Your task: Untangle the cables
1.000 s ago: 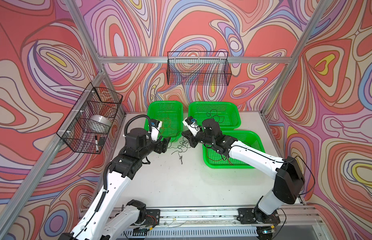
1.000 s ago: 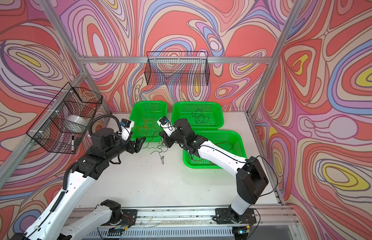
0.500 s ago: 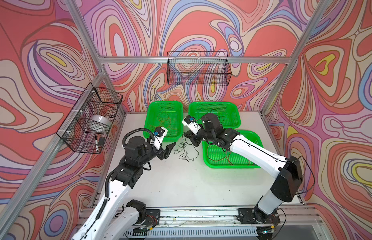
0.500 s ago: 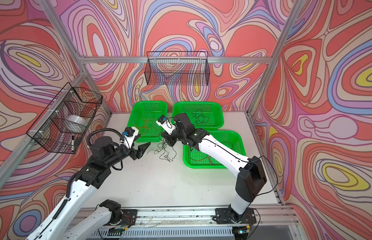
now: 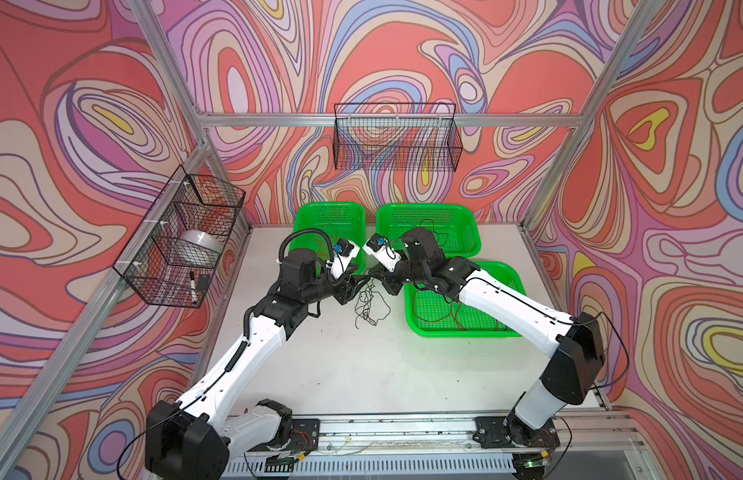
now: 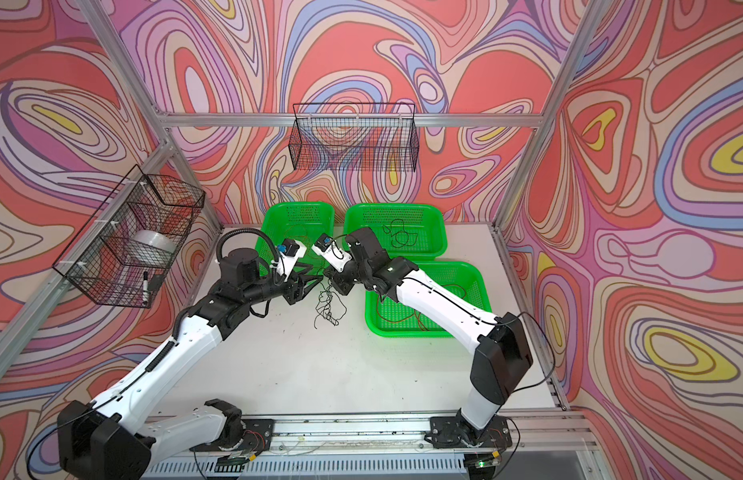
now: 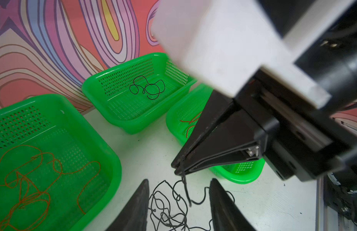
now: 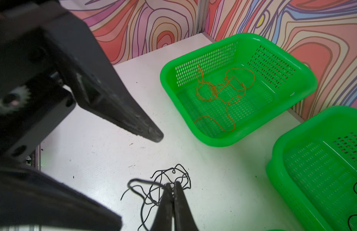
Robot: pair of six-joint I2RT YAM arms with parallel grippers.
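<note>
Orange cables [image 8: 214, 89] & others binned; black tangle [image 7: 173, 200] on worktop [image 5: 361, 374] undone, pinched by R jaws; L jaws open.

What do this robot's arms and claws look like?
White shell links with black joints. The left arm has a ribbed black hose looping over its wrist; the right arm a thin black cable along it. The left claw and right claw each have two tapered black fingers.
</note>
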